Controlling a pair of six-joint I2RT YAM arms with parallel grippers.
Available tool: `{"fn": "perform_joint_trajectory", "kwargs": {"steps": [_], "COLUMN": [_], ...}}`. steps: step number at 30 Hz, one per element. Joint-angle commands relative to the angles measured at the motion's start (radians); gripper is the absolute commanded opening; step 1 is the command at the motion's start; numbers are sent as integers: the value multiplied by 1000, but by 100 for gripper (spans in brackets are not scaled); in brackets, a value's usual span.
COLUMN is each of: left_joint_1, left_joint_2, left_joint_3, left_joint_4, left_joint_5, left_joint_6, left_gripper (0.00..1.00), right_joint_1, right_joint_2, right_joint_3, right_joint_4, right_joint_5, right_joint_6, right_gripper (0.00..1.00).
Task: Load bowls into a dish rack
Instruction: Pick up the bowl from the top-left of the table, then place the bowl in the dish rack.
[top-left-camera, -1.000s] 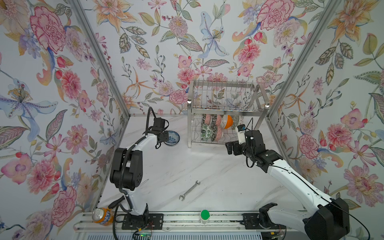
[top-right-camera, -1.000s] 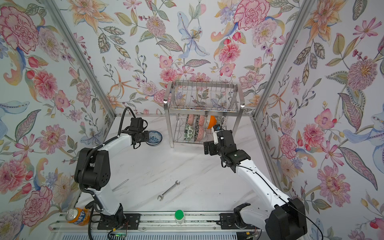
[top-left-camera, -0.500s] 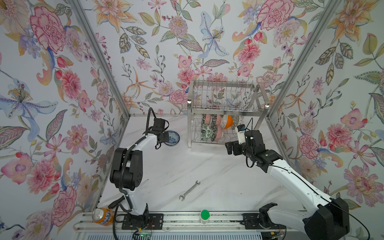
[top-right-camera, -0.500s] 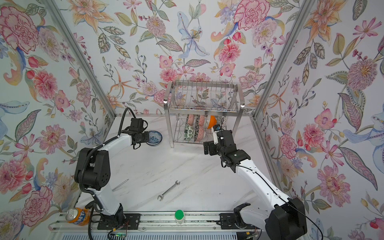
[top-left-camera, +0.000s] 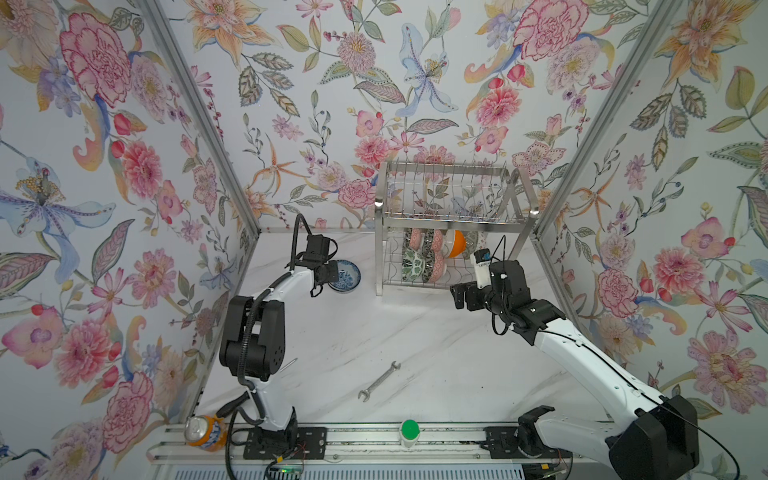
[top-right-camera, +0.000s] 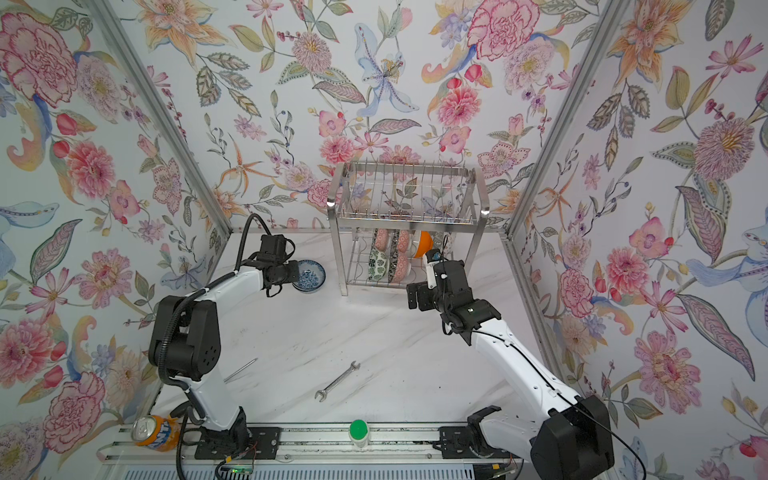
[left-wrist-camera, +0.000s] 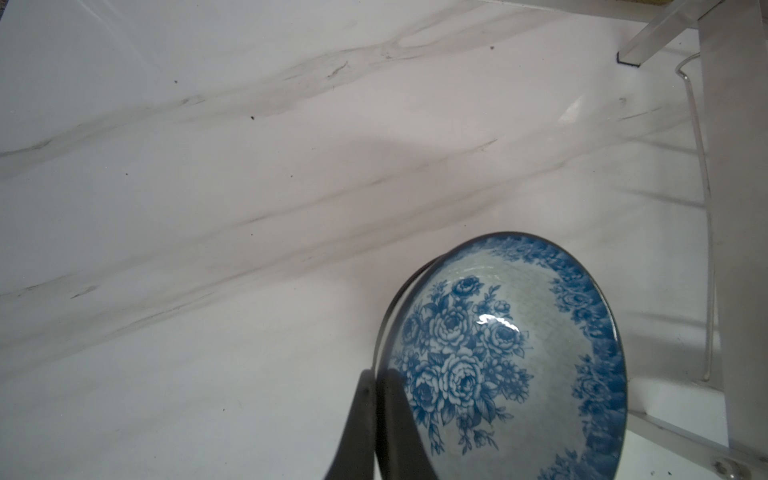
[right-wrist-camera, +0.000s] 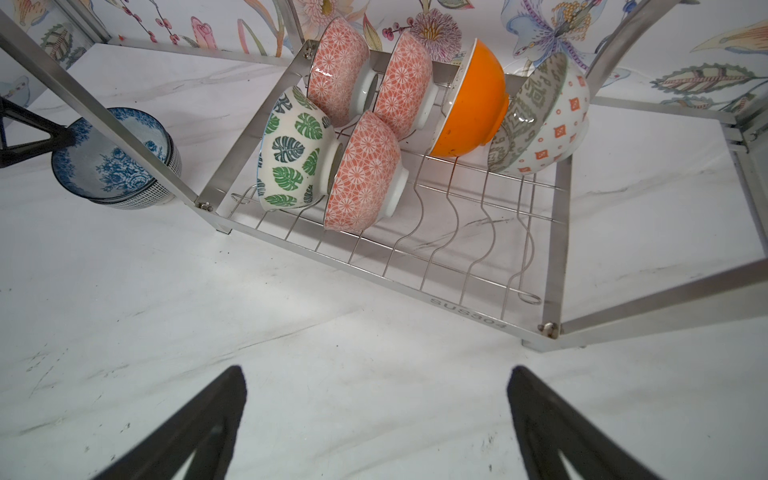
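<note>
Stray wrench (top-left-camera: 379, 381): nearest on the table (top-left-camera: 374, 328), not my job, leaving it.
Right hand (right-wrist-camera: 376, 368): fingers spread wide with nothing between them, hovering over bare table in front of the rack's lower tier.
Left hand (left-wrist-camera: 378, 376): clamped on the rim of the blue-and-white floral bowl (left-wrist-camera: 498, 353), one finger inside and one outside.
That bowl: down at table level, just beside the rack's post on my left-arm side, not racked. In the right wrist view it looks nested in a second, grid-patterned bowl (right-wrist-camera: 168, 183). I can't tell whether my grip takes both.
Dish rack (right-wrist-camera: 457, 299), lower tier: six bowls on edge. There's a green-leaf bowl (right-wrist-camera: 291, 153), three coral lattice bowls (right-wrist-camera: 361, 174), an orange bowl (right-wrist-camera: 473, 104) and a diamond-dotted bowl (right-wrist-camera: 548, 124). The front wires to their right are free.
Upper tier: no bowls that I can see.
Progress: most of it is done, I'd say. What's left is the bowl in my grip and whatever sits under it.
</note>
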Motion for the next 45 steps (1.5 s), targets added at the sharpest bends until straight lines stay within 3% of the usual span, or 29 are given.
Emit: {"fn": "perform_joint_trajectory", "kwargs": {"steps": [1,15,26,34,45], "left_joint_1": [4,4,-43,-178,-382], "left_joint_2": [-37,-220,-498,-632,-564], "left_joint_3": [32,29,-71,-153,-189], "left_joint_4": [-35,-20,-155,-197,10], "left_joint_5": [-15,-19,26,91,200], "left_joint_6": [20,58,124,122,30], "left_gripper": [0,0,0,0,0], "right_joint_1": [-8,-8,12,98,168], "right_joint_2": [-11,-24,-20,18,55], "right_joint_3": [4,8,16,30,23], "right_joint_4": [17,27,113,206,242], "right_joint_5": [-6,-45,-207,-285,-256], "right_joint_6": [-4,15,156,294,409], "right_gripper": [99,99,99,99,98]}}
